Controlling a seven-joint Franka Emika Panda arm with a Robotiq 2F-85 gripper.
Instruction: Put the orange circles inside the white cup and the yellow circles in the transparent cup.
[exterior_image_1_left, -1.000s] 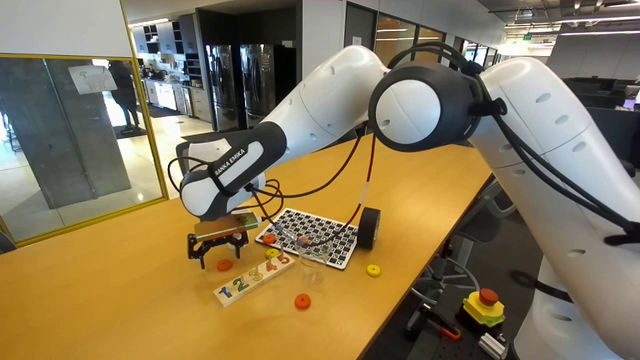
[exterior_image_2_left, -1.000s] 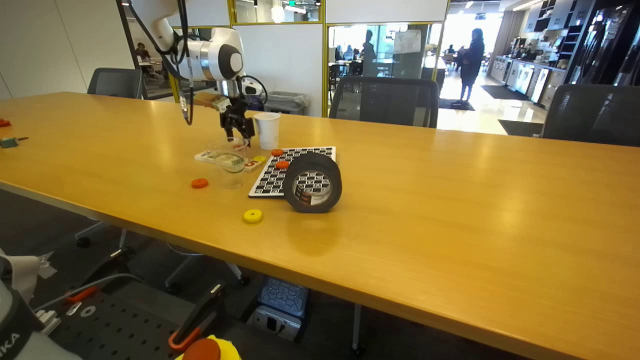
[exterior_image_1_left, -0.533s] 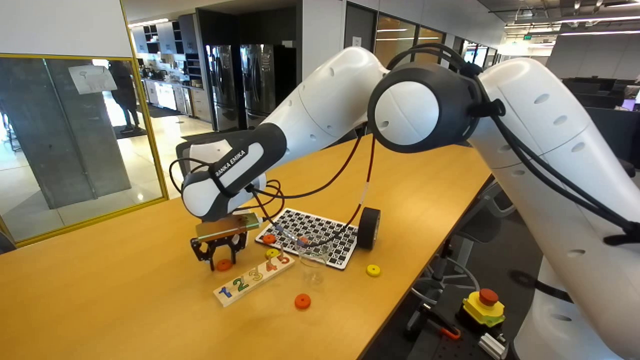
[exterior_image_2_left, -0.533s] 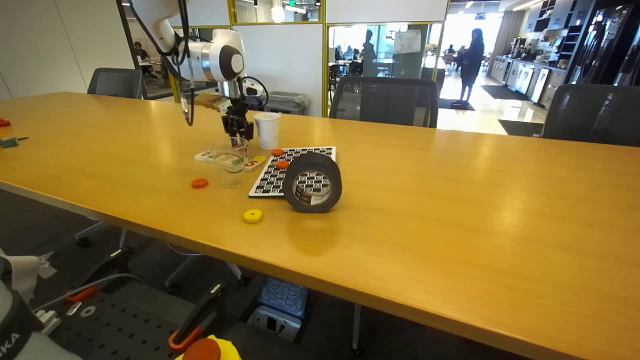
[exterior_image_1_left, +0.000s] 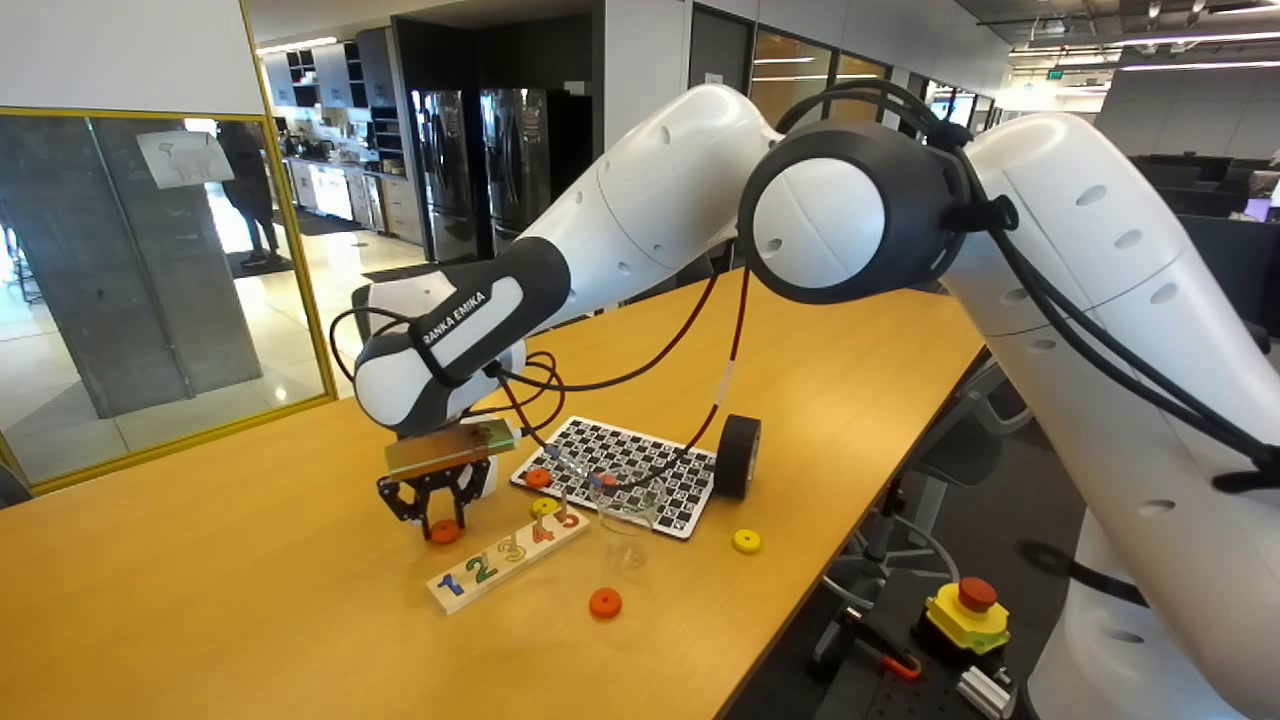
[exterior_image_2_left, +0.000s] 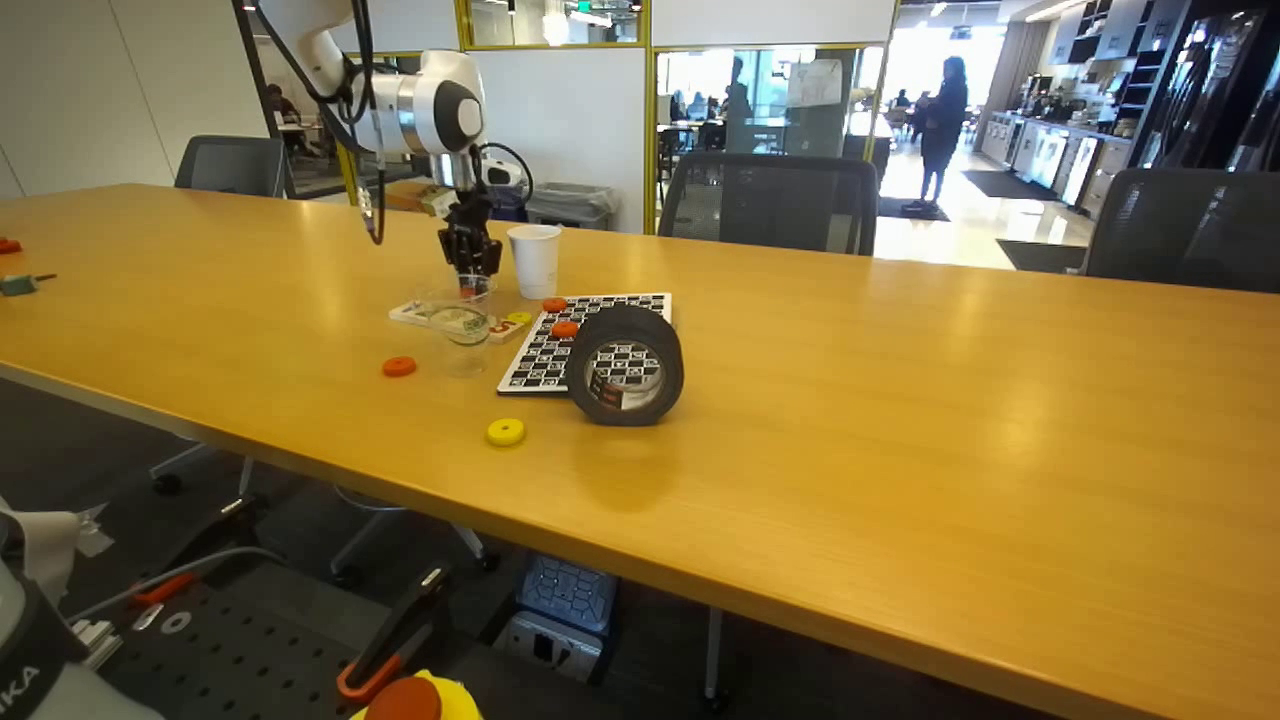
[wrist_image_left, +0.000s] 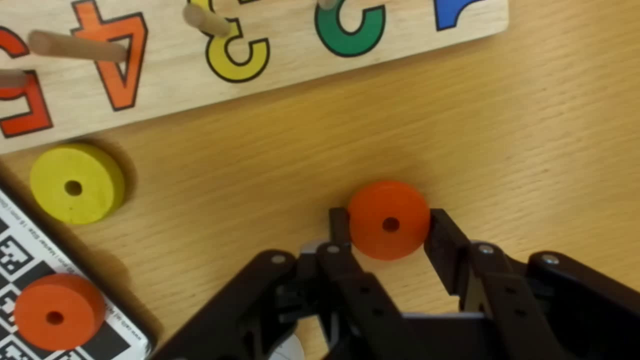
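Observation:
My gripper (wrist_image_left: 389, 225) is shut on an orange circle (wrist_image_left: 387, 242), one finger at each side of it. Whether that disc touches the table I cannot tell. More orange circles show: one near the front (exterior_image_1_left: 605, 603), and two on the checkered board (exterior_image_2_left: 554, 305). One yellow circle (wrist_image_left: 75, 185) lies between the number board and the checkered board; another yellow circle (exterior_image_2_left: 506, 432) lies nearer the table edge. Just beside the gripper stands the white cup (exterior_image_2_left: 536, 265), upright, partly hidden behind the fingers in an exterior view. The transparent cup (exterior_image_2_left: 463, 345) stands upright by the number board.
A wooden number board (exterior_image_1_left: 505, 562) with upright pegs lies close to the gripper. Beyond it are the checkered board (exterior_image_1_left: 590, 440) and a roll of black tape (exterior_image_2_left: 625, 365) on its side edge. The arm's cable hangs over the checkered board.
The jaws have gone from wide apart to shut on the orange circle between them. Gripper and disc have then shifted slightly, toward the left in both exterior views.

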